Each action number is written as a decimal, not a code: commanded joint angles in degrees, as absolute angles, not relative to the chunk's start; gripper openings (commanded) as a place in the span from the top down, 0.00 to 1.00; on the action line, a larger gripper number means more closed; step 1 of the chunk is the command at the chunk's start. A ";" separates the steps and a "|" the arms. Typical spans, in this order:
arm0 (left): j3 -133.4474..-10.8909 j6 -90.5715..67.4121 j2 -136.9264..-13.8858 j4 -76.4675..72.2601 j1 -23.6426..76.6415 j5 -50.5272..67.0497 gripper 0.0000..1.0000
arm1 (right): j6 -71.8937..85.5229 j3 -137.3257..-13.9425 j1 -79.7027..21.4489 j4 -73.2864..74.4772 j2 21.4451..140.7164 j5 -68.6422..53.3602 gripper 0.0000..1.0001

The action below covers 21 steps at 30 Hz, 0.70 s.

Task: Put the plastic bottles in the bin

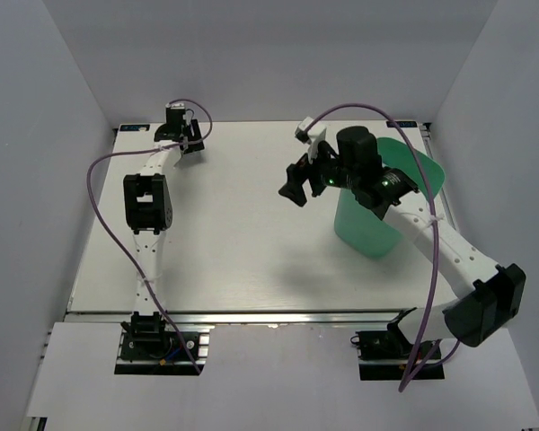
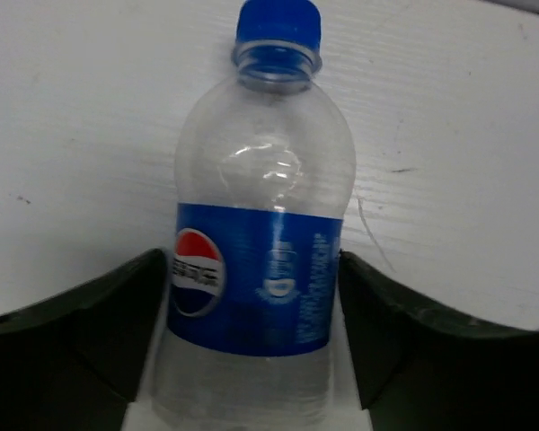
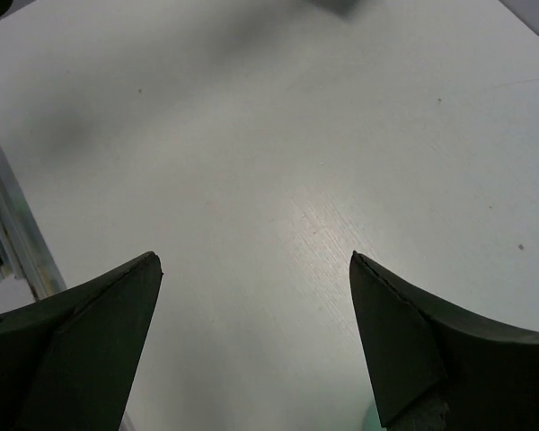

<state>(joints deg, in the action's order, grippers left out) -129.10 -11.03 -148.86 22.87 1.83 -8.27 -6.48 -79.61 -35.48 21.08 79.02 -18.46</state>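
Observation:
A clear plastic bottle (image 2: pixel 256 224) with a blue label and a blue cap lies between my left gripper's fingers, cap pointing away. My left gripper (image 2: pixel 253 260) is closing on its labelled body, one finger at each side. In the top view this gripper (image 1: pixel 190 153) is at the table's far left corner, and the bottle is mostly hidden under it. The mint-green bin (image 1: pixel 377 229) stands at the right of the table. My right gripper (image 1: pixel 296 184) is open and empty, just left of the bin's rim and above the table. In its wrist view the gripper (image 3: pixel 254 260) shows mostly bare tabletop. No other bottles show.
The white table (image 1: pixel 242 242) has grey walls at the back and at both sides. A purple cable (image 1: pixel 103 193) loops beside the left arm. Another purple cable (image 1: pixel 368 112) arcs over the right arm and the bin. A metal rail (image 1: pixel 251 316) runs along the near edge.

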 commanded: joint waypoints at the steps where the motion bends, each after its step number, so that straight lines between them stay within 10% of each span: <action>1: -125.78 -11.78 -145.03 21.19 1.76 -8.61 0.22 | -9.49 -77.09 -36.12 15.93 74.10 -24.43 0.11; 6: -125.78 -11.25 -139.76 23.03 1.76 -4.67 0.81 | -6.25 -74.36 -36.30 15.12 72.42 -21.81 0.11; 9: -117.36 -11.69 -129.78 19.44 1.93 -1.33 0.97 | -1.34 -73.40 -36.30 13.63 72.42 -18.55 0.11; 21: -62.69 -34.52 -84.48 -4.55 16.15 23.63 1.00 | 2.46 -62.15 -36.56 4.75 69.26 -25.67 0.11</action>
<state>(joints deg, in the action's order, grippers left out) -70.15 -23.70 -89.23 1.80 9.32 14.63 0.64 -63.77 -36.16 10.59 72.16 -24.75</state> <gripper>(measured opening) 0.665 0.895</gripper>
